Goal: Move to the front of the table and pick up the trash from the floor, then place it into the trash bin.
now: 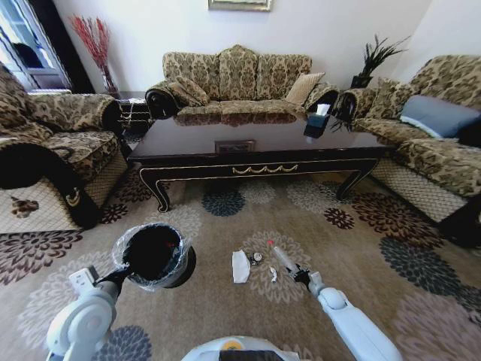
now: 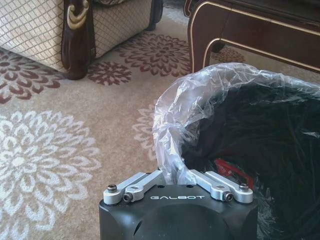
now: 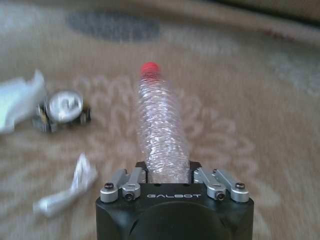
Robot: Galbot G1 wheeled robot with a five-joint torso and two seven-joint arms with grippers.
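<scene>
While one bottle sits in a closing gripper, three scraps (floor) lie.

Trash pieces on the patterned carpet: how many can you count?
4: a clear plastic bottle with red cap in the right gripper, a white crumpled wrapper, a small round metallic piece, a small white scrap. More may be hidden.

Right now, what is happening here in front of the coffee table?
The robot is clearing litter from the carpet. Its left pincer is clamped on the lined rim of the black trash bin. Its right pincer is closing on a clear bottle at its base. A white wrapper and small scraps lie on the floor.
</scene>
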